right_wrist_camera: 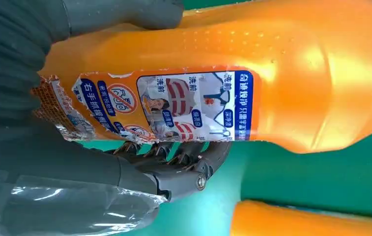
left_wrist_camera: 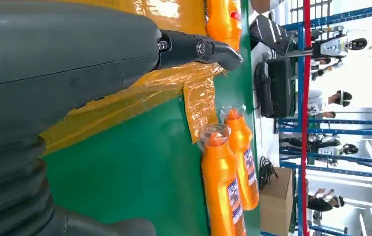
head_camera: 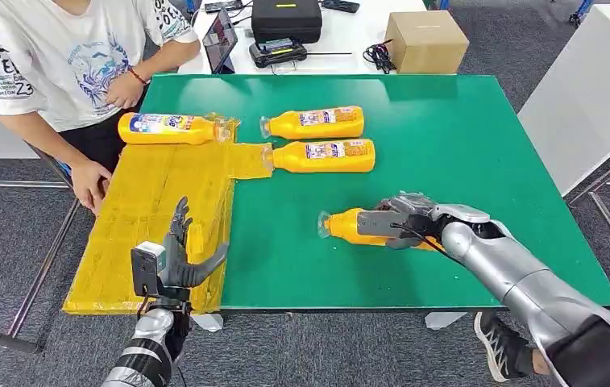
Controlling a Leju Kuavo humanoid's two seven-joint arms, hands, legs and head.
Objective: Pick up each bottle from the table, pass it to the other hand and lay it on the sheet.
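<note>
Grey carpet floor [head_camera: 301,347] — white desk [head_camera: 350,36], blue shelving [left_wrist_camera: 321,128]

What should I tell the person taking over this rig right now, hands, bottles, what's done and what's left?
Right hand: wrapped around the nearest bottle, which lies on the green table; whether it has left the surface I cannot tell.
Left hand: holds nothing, fingers apart, raised over the near edge of the yellow sheet.
Done: one bottle on the sheet, at its far end.
Left: two bottles lie side by side on the green table past the sheet, plus the one in the right hand; each needs the pass and the lay-down.
A person sits at the table's far left corner, hand by the sheet.
</note>
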